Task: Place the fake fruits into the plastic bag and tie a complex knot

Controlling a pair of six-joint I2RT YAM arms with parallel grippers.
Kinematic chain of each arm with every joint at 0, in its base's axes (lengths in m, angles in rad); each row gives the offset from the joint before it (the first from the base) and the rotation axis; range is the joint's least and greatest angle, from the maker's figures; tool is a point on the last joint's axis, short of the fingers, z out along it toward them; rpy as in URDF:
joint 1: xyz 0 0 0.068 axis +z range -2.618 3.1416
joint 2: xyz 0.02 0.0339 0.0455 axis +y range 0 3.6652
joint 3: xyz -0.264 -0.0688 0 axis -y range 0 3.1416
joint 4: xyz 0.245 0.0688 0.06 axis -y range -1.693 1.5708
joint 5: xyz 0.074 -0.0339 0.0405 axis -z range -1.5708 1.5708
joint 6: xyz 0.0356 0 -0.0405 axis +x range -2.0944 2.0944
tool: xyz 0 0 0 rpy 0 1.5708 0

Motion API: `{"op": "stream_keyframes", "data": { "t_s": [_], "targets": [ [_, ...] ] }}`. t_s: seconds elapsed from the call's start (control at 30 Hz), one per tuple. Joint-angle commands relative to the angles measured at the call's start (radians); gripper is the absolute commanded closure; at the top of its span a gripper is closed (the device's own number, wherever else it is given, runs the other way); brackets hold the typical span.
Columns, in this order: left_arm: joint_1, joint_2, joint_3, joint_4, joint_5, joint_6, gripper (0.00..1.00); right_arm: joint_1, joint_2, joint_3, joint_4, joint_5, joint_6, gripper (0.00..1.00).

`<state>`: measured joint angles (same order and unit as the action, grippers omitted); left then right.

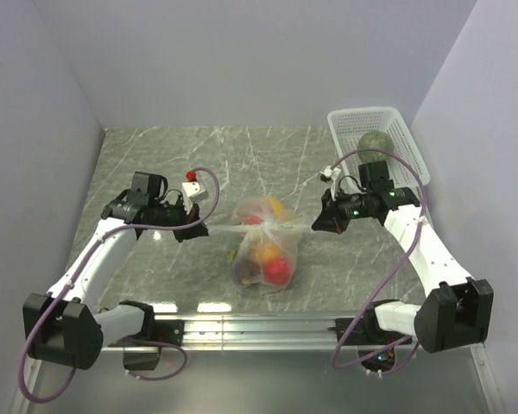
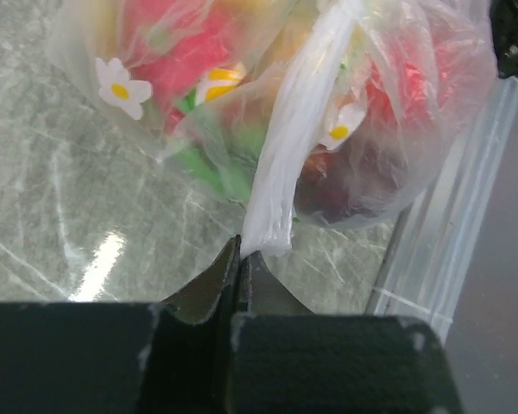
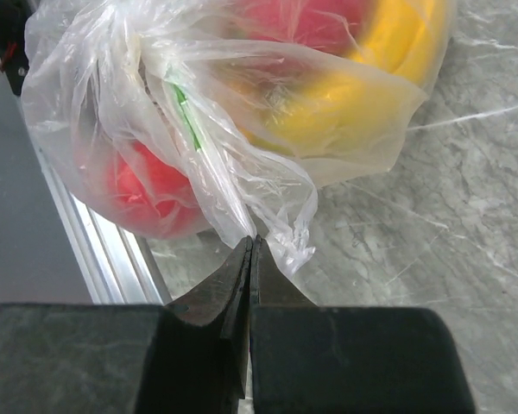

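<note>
While fake fruits sit in the plastic bag mid-frame, left gripper and right gripper each clamp a twisted tail; knot looks unfinished, melon in basket upper right

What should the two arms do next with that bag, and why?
Probably bring the two ends together and cross them. The left gripper and right gripper each pinch a twisted end of the plastic bag, stretched apart, with fake fruits inside.
</note>
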<state>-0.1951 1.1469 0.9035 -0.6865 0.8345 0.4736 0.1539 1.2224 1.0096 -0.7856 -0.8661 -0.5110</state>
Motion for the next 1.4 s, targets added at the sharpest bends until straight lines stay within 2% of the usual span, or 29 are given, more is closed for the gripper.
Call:
{"op": "stream_keyframes", "data": {
  "t_s": [0.0, 0.03, 0.07, 0.1, 0.13, 0.17, 0.2, 0.23, 0.3, 0.4, 0.63, 0.93, 1.07, 1.1, 1.2, 1.27, 1.3, 1.37],
  "targets": [
    [0.036, -0.006, 0.050, -0.096, 0.013, 0.126, 0.96, 0.015, 0.020, 0.043, -0.058, 0.078, -0.038, 0.98],
    [0.025, 0.011, 0.069, -0.106, 0.023, 0.128, 0.79, 0.030, 0.055, 0.069, -0.072, 0.062, -0.014, 0.87],
    [0.017, 0.020, 0.109, -0.138, 0.034, 0.135, 0.66, 0.045, 0.077, 0.142, -0.134, 0.032, -0.009, 0.71],
    [0.007, 0.030, 0.130, -0.152, 0.040, 0.143, 0.55, 0.049, 0.097, 0.180, -0.156, -0.009, -0.001, 0.48],
    [0.000, 0.048, 0.152, -0.166, 0.038, 0.140, 0.40, 0.052, 0.115, 0.213, -0.165, -0.008, 0.011, 0.40],
    [-0.003, 0.056, 0.190, -0.189, 0.034, 0.140, 0.34, 0.052, 0.117, 0.256, -0.164, -0.001, 0.017, 0.35],
    [-0.004, 0.065, 0.207, -0.208, 0.032, 0.149, 0.30, 0.053, 0.114, 0.271, -0.162, 0.039, 0.002, 0.17],
    [-0.006, 0.079, 0.224, -0.226, 0.037, 0.163, 0.25, 0.056, 0.102, 0.280, -0.161, 0.062, -0.010, 0.15],
    [-0.007, 0.096, 0.267, -0.299, 0.051, 0.235, 0.21, 0.070, 0.095, 0.305, -0.188, 0.101, -0.087, 0.13],
    [-0.030, 0.108, 0.279, -0.361, 0.063, 0.339, 0.01, 0.119, 0.086, 0.308, -0.244, 0.162, -0.191, 0.10],
    [-0.167, 0.085, 0.183, -0.180, -0.014, 0.373, 0.01, 0.292, 0.023, 0.153, -0.110, 0.326, -0.218, 0.09],
    [-0.277, 0.180, 0.150, -0.076, -0.093, 0.473, 0.01, 0.345, 0.112, 0.089, 0.009, 0.456, -0.241, 0.11],
    [-0.300, 0.217, 0.147, -0.053, -0.107, 0.481, 0.06, 0.345, 0.143, 0.098, -0.007, 0.472, -0.268, 0.23],
    [-0.299, 0.227, 0.147, -0.051, -0.109, 0.482, 0.09, 0.345, 0.146, 0.096, -0.017, 0.472, -0.291, 0.29],
    [-0.300, 0.238, 0.140, -0.036, -0.112, 0.484, 0.12, 0.345, 0.138, 0.070, -0.033, 0.484, -0.320, 0.35],
    [-0.299, 0.243, 0.129, -0.018, -0.117, 0.474, 0.15, 0.345, 0.135, 0.058, -0.052, 0.486, -0.319, 0.34],
    [-0.300, 0.244, 0.126, -0.010, -0.117, 0.468, 0.16, 0.345, 0.135, 0.057, -0.058, 0.484, -0.319, 0.27],
    [-0.300, 0.252, 0.121, -0.001, -0.120, 0.465, 0.19, 0.343, 0.124, 0.041, -0.058, 0.484, -0.316, 0.21]
  ]
}}
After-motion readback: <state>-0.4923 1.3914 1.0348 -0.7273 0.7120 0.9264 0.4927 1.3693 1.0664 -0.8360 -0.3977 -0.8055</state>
